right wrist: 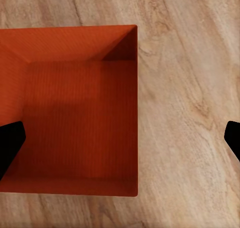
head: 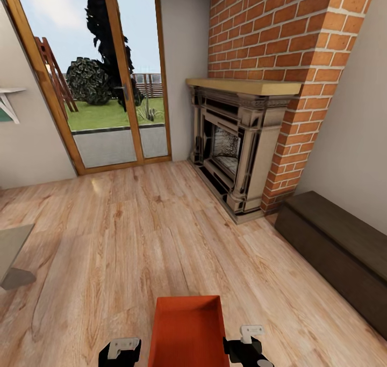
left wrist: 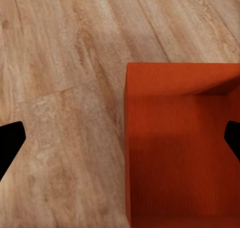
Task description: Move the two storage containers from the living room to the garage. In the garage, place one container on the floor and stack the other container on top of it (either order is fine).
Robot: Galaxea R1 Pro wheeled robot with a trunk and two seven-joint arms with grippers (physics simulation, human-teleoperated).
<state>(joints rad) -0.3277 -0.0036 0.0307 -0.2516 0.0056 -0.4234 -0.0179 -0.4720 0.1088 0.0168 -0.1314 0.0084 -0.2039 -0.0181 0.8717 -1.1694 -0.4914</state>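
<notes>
One orange-red open-top storage container [head: 187, 329] sits low between my two arms in the living room, over the wood-plank floor [head: 134, 238]. My left gripper [head: 121, 351] is open and its fingers straddle the container's left wall [left wrist: 126, 138]. On the other side my right gripper [head: 246, 348] is open too, its fingers either side of the right wall [right wrist: 136, 108]. Nothing lies inside the container [right wrist: 75, 118]. The dark fingertips [left wrist: 10, 145] stand wide apart, clear of the walls. The garage is out of view.
A red-brick fireplace [head: 242, 141] stands ahead on the right, with a dark low bench [head: 338, 249] beside it. A glass patio door [head: 102, 82] is ahead on the left. A grey table corner [head: 13, 254] juts in at the left edge.
</notes>
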